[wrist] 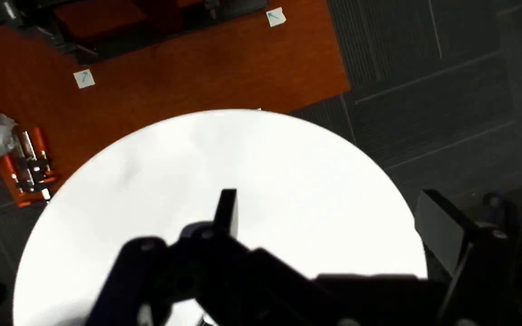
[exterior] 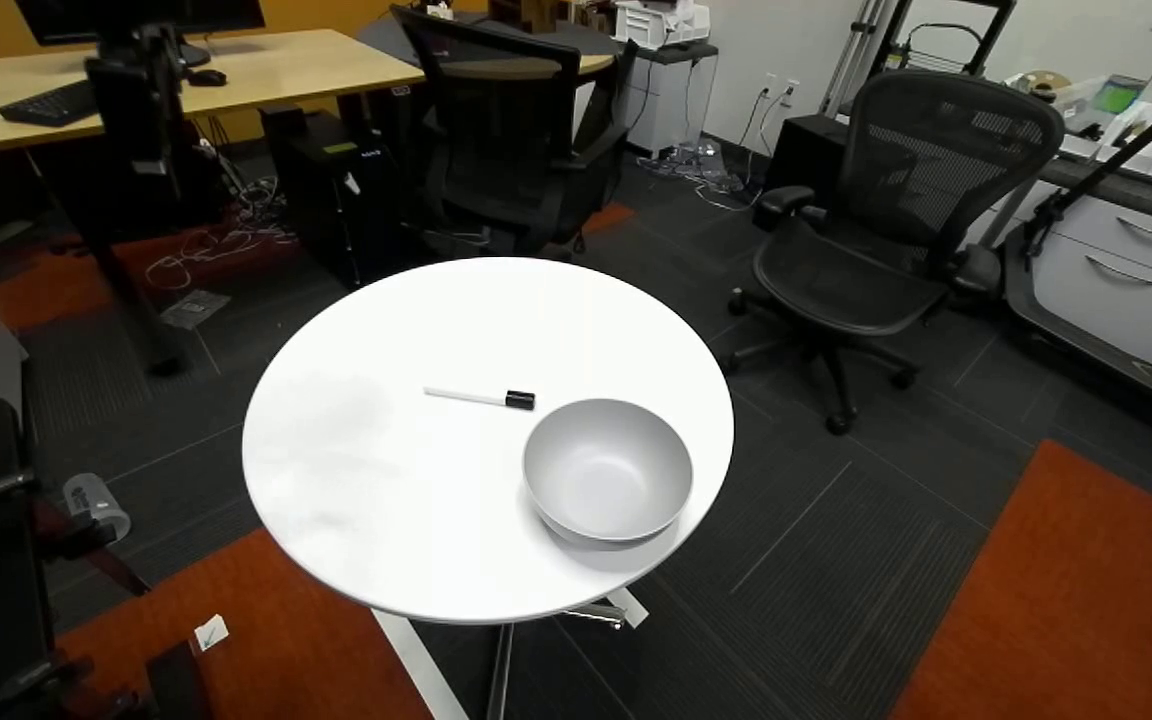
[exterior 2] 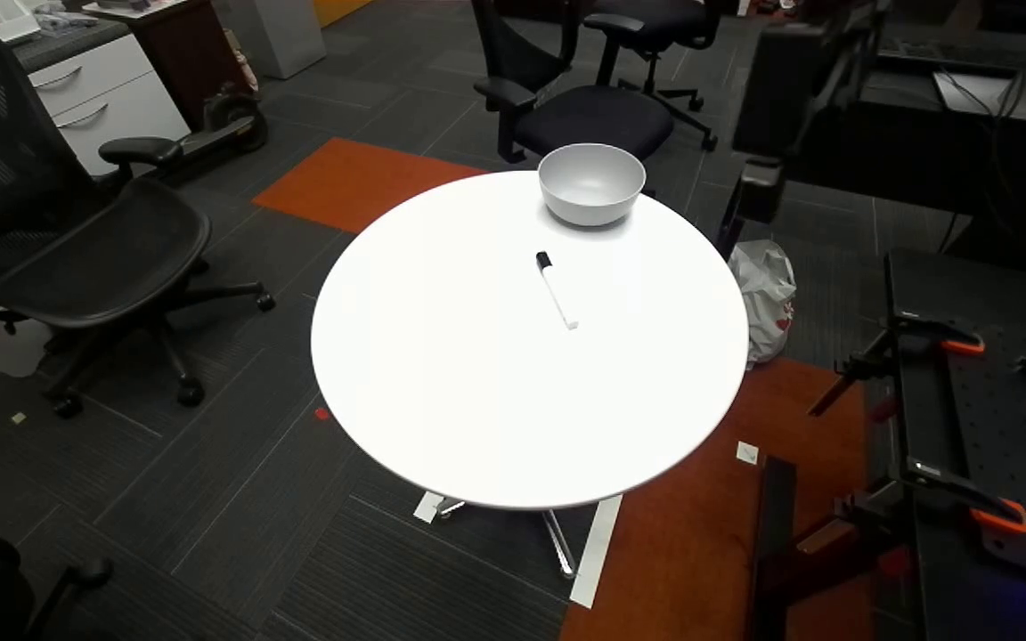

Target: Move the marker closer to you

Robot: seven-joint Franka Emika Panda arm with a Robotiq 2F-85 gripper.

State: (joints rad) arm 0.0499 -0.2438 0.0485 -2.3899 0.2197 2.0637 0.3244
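Observation:
The marker, with a white barrel and a black cap, lies flat on the round white table [exterior: 366,540]. It shows in both exterior views [exterior: 479,398] [exterior 2: 556,289], its cap end pointing towards the grey bowl [exterior: 608,470]. The bowl also shows in an exterior view [exterior 2: 591,182]. My gripper [wrist: 326,192] is open in the wrist view, with only bare tabletop and floor between its fingers. It hangs above and away from the marker, dark in both exterior views [exterior: 154,160] [exterior 2: 752,196]. In the wrist view I cannot make out the marker; the gripper's linkage covers the lower part.
Office chairs [exterior: 896,220] [exterior 2: 593,116] stand around the table. A desk [exterior: 276,60] with a monitor and keyboard is behind. A black bench with orange-tipped clamps [exterior 2: 998,515] stands beside the table. A plastic bag [exterior 2: 764,294] lies on the floor.

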